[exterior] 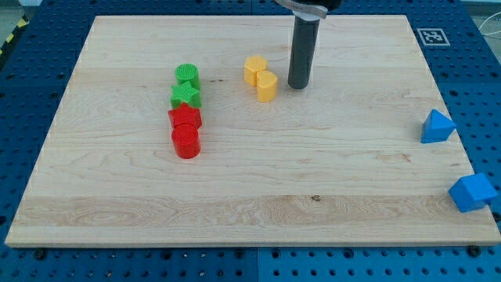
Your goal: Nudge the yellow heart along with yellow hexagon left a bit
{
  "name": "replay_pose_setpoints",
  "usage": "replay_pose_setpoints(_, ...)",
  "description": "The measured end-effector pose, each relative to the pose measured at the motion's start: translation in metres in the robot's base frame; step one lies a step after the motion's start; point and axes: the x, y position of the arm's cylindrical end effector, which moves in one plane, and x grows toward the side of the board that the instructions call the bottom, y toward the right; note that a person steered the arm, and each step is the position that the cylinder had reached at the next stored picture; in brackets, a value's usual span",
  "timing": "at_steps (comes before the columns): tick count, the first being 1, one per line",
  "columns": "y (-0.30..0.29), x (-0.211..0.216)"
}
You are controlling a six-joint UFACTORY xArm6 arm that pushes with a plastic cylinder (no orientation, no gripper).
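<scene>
Standing just right of the touching yellow plastic heart (267, 86) and yellow plastic hexagon (254, 70), my tip (298, 85) holds nothing; a slow, centred leftward push should move both together.

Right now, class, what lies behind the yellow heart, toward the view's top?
The yellow hexagon sits directly behind the yellow heart, touching it. The heart covers the hexagon's lower near side. My tip stands to the heart's right, apart.
</scene>
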Motion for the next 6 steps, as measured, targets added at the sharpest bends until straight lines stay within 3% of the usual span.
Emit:
replay_pose_setpoints(3, 0.02, 0.044)
replay_pose_setpoints(6, 0.014, 0.017)
